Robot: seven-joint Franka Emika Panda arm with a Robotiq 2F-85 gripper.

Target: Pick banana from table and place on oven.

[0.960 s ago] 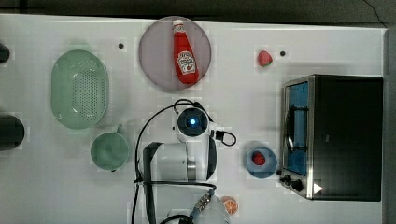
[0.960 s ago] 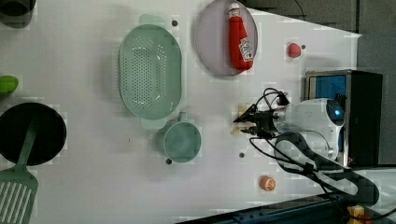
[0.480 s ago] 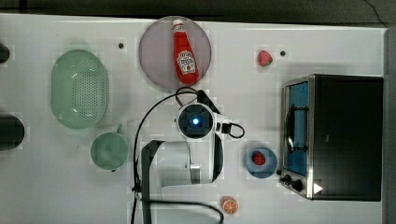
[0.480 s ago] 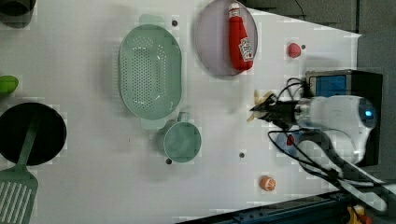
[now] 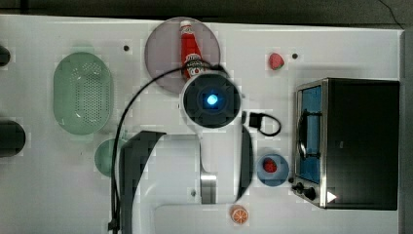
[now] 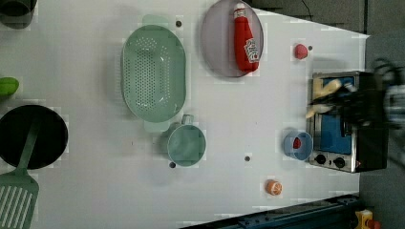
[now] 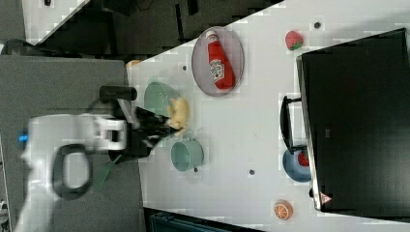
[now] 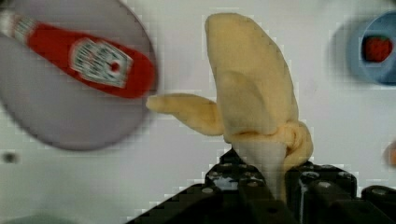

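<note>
The pale yellow half-peeled banana (image 8: 252, 88) hangs clear of the white table (image 5: 341, 48), with my gripper (image 8: 273, 184) shut on its lower end and dark fingers (image 8: 224, 175) on either side. In the left view the banana (image 6: 325, 90) and gripper (image 6: 336, 101) show in front of the oven (image 6: 353, 143). In the right view the banana (image 7: 179, 113) sits at the tip of the gripper (image 7: 157, 126), far to the right view's left of the oven (image 7: 358, 121). The arm's wrist (image 5: 212, 100) covers the banana in the top view. The black-topped oven (image 5: 363, 141) stands at the top view's right.
A ketchup bottle (image 5: 190, 48) lies on a purple plate (image 5: 160, 53). A green colander (image 5: 83, 92), a green mug (image 6: 186, 143), a blue bowl (image 5: 272, 168) holding a strawberry, a loose strawberry (image 5: 275, 61) and an orange slice (image 5: 239, 214) lie around. A black pan (image 6: 31, 136) is at the left view's left.
The fingers closed on the banana and the arm rose with it. In the left view, gripper and banana shifted right, from near the mug to the oven.
</note>
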